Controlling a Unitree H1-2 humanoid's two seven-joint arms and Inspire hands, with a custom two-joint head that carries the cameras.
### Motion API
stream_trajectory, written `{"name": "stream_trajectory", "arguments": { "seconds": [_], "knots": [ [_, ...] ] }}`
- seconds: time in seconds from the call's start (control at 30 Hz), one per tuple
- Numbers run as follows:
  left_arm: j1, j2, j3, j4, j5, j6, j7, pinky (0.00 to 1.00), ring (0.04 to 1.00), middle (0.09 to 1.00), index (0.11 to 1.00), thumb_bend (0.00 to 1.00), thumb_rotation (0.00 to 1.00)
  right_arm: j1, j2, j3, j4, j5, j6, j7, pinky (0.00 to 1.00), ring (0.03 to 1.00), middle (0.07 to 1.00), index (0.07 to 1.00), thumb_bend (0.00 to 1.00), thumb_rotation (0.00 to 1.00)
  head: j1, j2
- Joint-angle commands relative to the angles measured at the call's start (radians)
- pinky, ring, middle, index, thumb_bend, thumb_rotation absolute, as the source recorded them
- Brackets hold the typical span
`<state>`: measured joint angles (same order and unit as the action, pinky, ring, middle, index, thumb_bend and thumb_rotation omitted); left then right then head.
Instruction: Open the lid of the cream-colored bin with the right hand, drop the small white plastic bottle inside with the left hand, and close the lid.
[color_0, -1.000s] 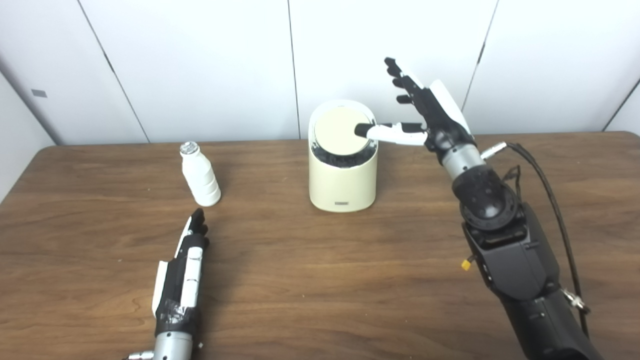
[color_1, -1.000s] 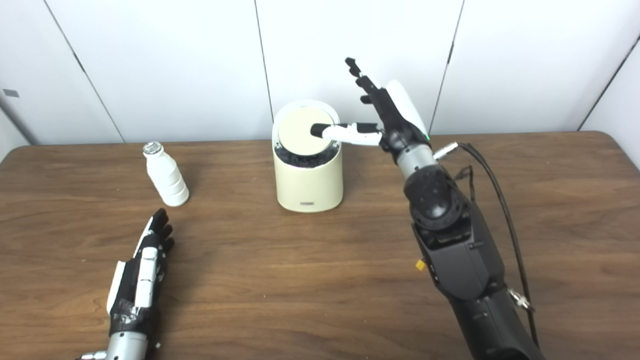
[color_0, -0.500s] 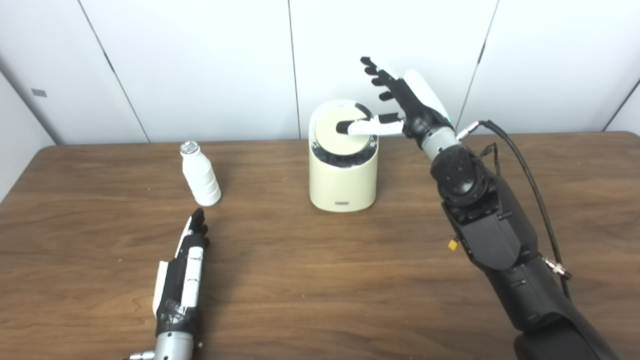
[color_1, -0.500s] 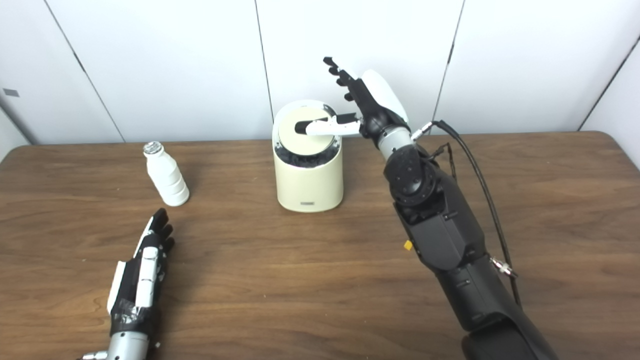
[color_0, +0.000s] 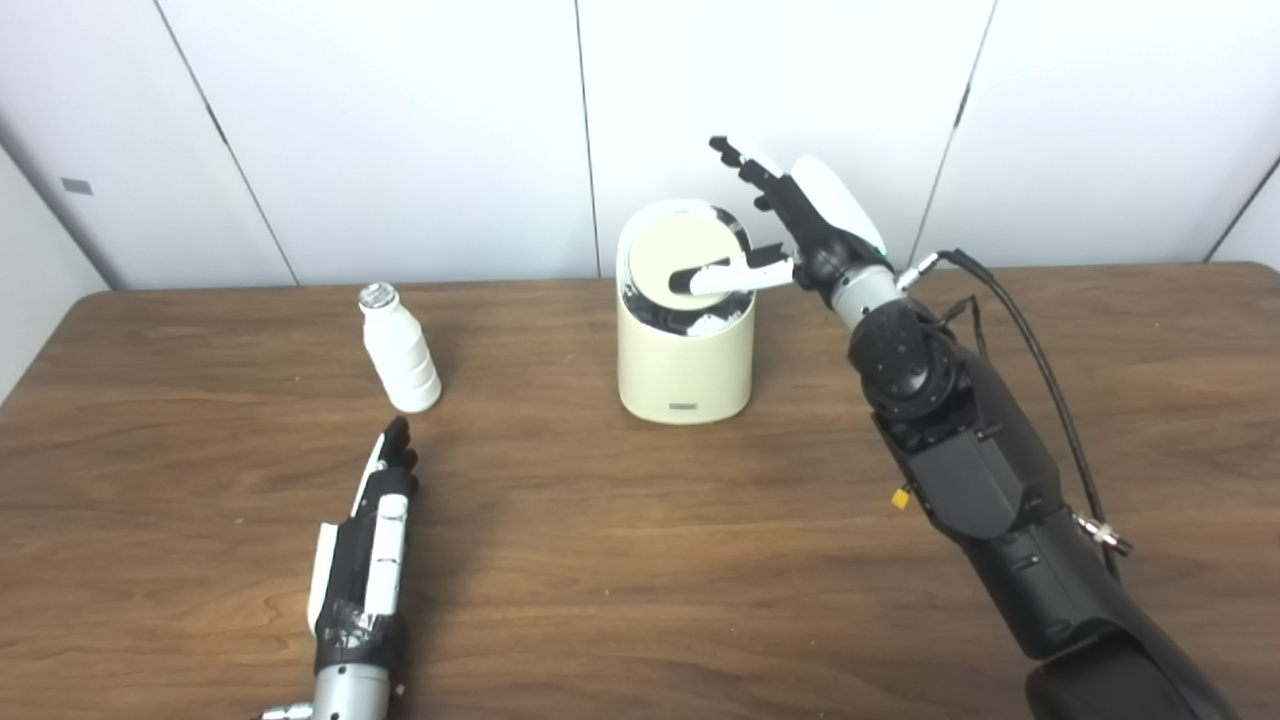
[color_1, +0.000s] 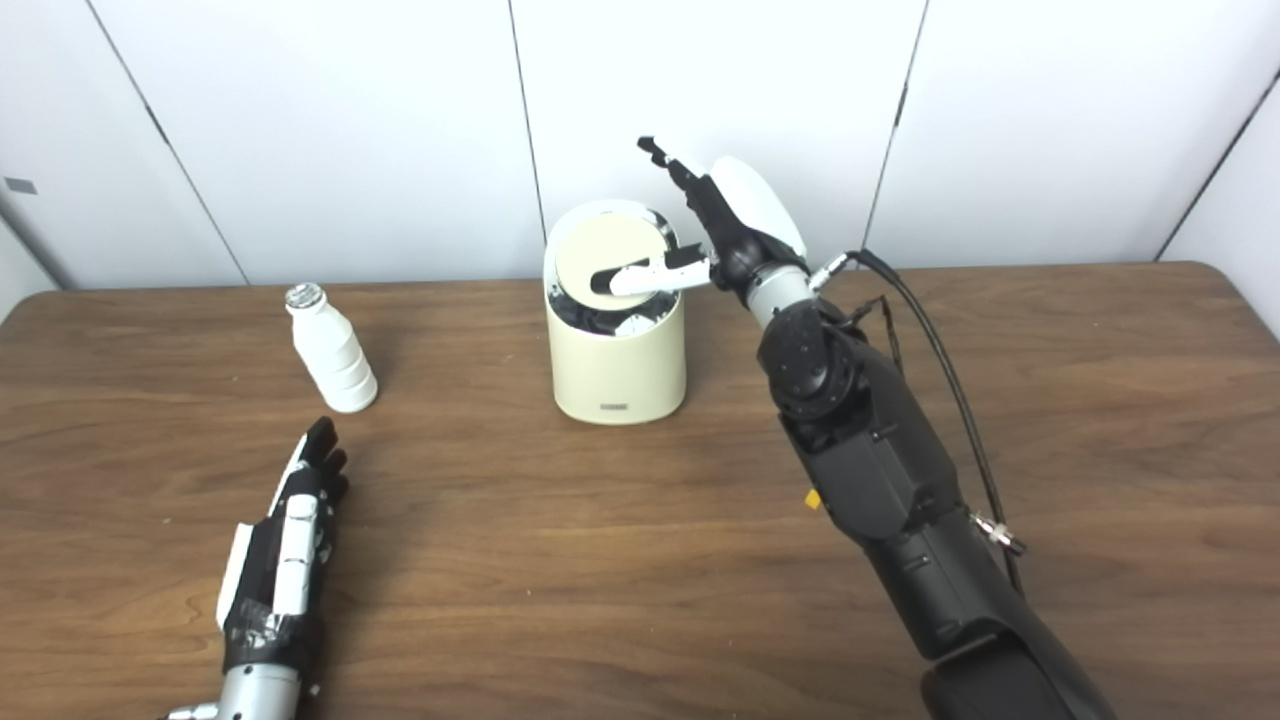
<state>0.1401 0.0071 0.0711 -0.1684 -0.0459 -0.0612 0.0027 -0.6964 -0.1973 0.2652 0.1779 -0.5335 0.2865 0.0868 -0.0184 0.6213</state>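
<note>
Thumb of right hand (color_0: 800, 235) pressing onto tilted lid (color_0: 685, 262) of cream bin (color_0: 685, 345), fingers spread and holding nothing. Small white bottle (color_0: 400, 350) upright, just beyond left hand (color_0: 370, 530), open above worktop (color_0: 640, 560). Easy reach forward.

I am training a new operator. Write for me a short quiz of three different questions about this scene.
1. True or false: the bottle lies inside the bin.
2. Which hand touches the lid? A) left B) right C) both
3. Fill in: the left hand is held open above the ____.

Key: 1 false, it stands on the table; 2 B, the right hand presses it with its thumb; 3 table.
</note>
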Motion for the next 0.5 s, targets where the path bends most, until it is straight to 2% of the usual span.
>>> {"name": "stream_trajectory", "arguments": {
  "seconds": [0.0, 0.33, 0.47],
  "knots": [
    [0.015, -0.012, -0.011, 0.02, -0.007, 0.001, -0.002, 1.0, 0.992, 1.0, 0.985, 0.56, 0.91, -0.065, -0.004, -0.002, -0.014, -0.013, -0.035, -0.014, 0.82, 0.912, 0.924, 0.925, 0.9, 0.36, -0.001, 0.003],
    [0.015, -0.014, -0.013, 0.017, -0.01, 0.001, -0.003, 1.0, 0.993, 1.0, 0.986, 0.55, 0.93, -0.082, -0.01, 0.021, 0.037, -0.027, -0.056, -0.006, 0.89, 0.919, 0.923, 0.928, 0.89, 0.38, 0.002, 0.011],
    [0.016, -0.016, -0.015, 0.016, -0.006, -0.005, -0.001, 1.0, 0.988, 0.998, 0.984, 0.56, 0.92, -0.09, -0.012, 0.023, 0.062, -0.025, -0.069, -0.005, 0.9, 0.919, 0.923, 0.931, 0.88, 0.41, 0.002, 0.015]
  ]
}}
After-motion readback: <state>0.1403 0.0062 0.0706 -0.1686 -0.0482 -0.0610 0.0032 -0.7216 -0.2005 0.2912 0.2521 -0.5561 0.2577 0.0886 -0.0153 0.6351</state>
